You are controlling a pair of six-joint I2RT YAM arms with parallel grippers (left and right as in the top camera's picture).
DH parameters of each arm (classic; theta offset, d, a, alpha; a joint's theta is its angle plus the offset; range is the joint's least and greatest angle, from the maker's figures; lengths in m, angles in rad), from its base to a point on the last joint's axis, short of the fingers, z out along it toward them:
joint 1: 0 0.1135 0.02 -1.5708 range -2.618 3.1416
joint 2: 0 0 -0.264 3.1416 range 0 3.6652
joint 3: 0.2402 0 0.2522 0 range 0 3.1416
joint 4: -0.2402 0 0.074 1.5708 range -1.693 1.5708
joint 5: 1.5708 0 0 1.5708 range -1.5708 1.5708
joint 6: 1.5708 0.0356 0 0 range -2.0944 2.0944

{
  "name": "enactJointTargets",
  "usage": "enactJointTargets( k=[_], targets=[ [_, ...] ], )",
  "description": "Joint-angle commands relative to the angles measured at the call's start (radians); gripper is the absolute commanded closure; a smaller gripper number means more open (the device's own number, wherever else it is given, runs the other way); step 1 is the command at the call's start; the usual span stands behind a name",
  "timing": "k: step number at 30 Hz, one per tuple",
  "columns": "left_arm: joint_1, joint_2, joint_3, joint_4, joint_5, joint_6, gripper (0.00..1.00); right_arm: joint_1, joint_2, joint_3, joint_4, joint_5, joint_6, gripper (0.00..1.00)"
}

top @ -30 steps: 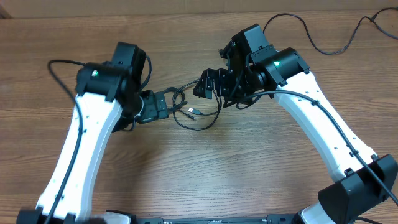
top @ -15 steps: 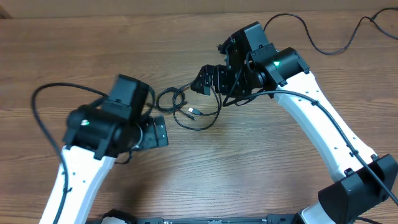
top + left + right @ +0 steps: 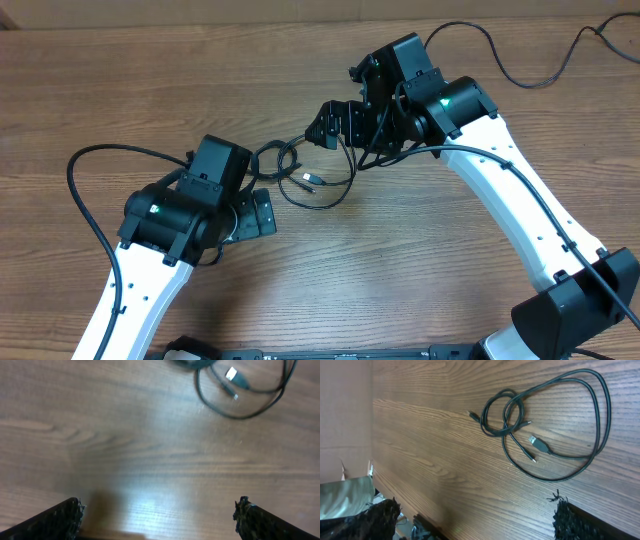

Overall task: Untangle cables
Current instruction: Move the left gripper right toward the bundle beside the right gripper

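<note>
Wood-grain bench [image 3: 300, 60], plain tan strip beyond its far edge, can't tell what that is.

Cables [image 3: 310, 180]: one black tangle lying flat mid-bench, a bit toward the far edge, between the two arms.
- Left end of the tangle is a small coil [image 3: 502, 417] of a few overlapping turns.
- A wide loose loop [image 3: 597, 420] runs out from the coil toward the right edge and back.
- Silver-tipped flat plug [image 3: 536, 441] lies inside that loop, on bare wood.
- Thin plug ends poke out around the coil; one [image 3: 473, 414] sticks out clear of it.
- Left wrist view only catches the near part of the tangle [image 3: 240, 407] at the top of frame, silver plug included.

Left jaws: wide apart, nothing between them. Both fingers [image 3: 55, 522] show at the bottom corners of the wrist view with only bare wood in the gap. From overhead they sit just to the near-left of the coil, close but not touching.

Right jaws: wide apart, also empty. Fingers [image 3: 570, 520] frame bare wood, with the whole tangle in view ahead of them. From overhead they're on the far-right side of the tangle, overlapping its far strand in the picture. Wrist view shows them raised off the bench, no contact.

Thicker black wire [image 3: 520, 70] snakes across the bench near the far right corner, well apart from the tangle.
</note>
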Motion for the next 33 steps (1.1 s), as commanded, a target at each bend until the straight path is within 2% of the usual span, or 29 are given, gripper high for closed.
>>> enactJointTargets(
  k=[1, 6, 18, 28, 33],
  targets=[
    [-0.005, 0.016, -0.001, 0.034, -0.061, -0.016, 0.0, 0.003, -0.004, -0.005, 0.01, 0.003, 0.001, 0.0],
    [-0.005, 0.06, -0.001, 0.103, -0.132, -0.016, 0.0, 0.003, -0.004, -0.005, 0.01, 0.003, 0.0, 0.0],
    [-0.006, 0.209, -0.001, 0.171, -0.12, -0.016, 0.0, 0.003, -0.004, -0.005, 0.06, 0.01, 0.0, 0.0],
    [-0.005, 0.296, -0.001, 0.249, -0.097, -0.015, 0.0, 0.003, -0.004, -0.005, 0.05, 0.239, 0.006, 0.0],
    [0.023, 0.294, 0.006, 0.243, -0.096, -0.037, 0.0, 0.003, -0.002, -0.021, -0.002, 0.461, 0.101, 0.0]
  ],
)
